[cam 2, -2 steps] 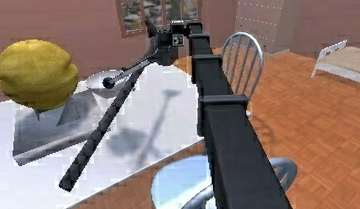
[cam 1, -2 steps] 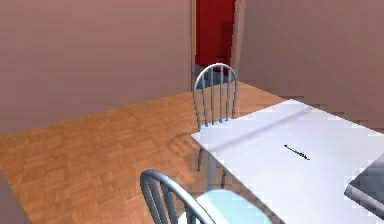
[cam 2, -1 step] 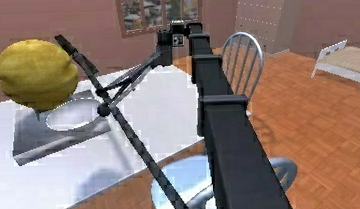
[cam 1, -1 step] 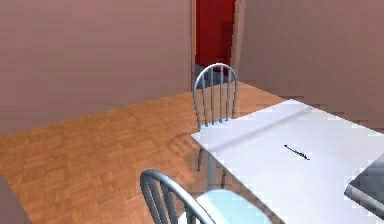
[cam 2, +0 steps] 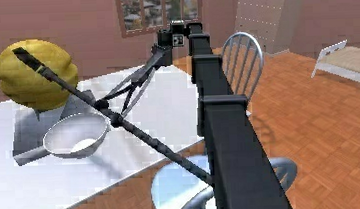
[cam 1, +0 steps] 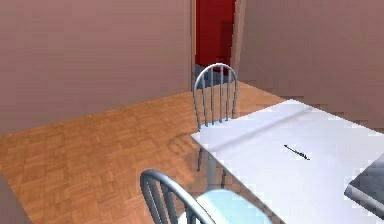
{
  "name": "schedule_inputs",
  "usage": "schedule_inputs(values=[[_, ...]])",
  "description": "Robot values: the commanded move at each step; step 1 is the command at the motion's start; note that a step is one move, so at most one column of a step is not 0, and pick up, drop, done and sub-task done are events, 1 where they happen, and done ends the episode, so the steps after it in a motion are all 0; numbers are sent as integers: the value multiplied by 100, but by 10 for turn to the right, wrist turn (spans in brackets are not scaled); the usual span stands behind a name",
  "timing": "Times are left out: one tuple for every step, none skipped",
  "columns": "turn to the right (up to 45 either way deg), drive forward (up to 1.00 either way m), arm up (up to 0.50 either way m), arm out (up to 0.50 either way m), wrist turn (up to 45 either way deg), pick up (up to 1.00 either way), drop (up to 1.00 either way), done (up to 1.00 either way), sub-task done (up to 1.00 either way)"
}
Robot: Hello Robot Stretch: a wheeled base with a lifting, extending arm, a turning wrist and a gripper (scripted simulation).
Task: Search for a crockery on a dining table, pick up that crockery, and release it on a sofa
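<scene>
Gripper by a bowl and yellow lump on the table, fingertips hard to make out; cannot tell whether it holds anything.

The white table bears a thin dark utensil, a grey slab and bowl.

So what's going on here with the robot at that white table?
A Stretch robot stands beside a white dining table, with its arm reaching out over it. The gripper is near a metal bowl that sits on a grey tray, with a yellow rounded thing just beyond. I cannot tell whether the gripper holds anything. A metal chair stands at the table's end.
</scene>
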Motion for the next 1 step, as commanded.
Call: schedule_inputs(values=[[0,0,0,-46,0,0,0,0,0]])
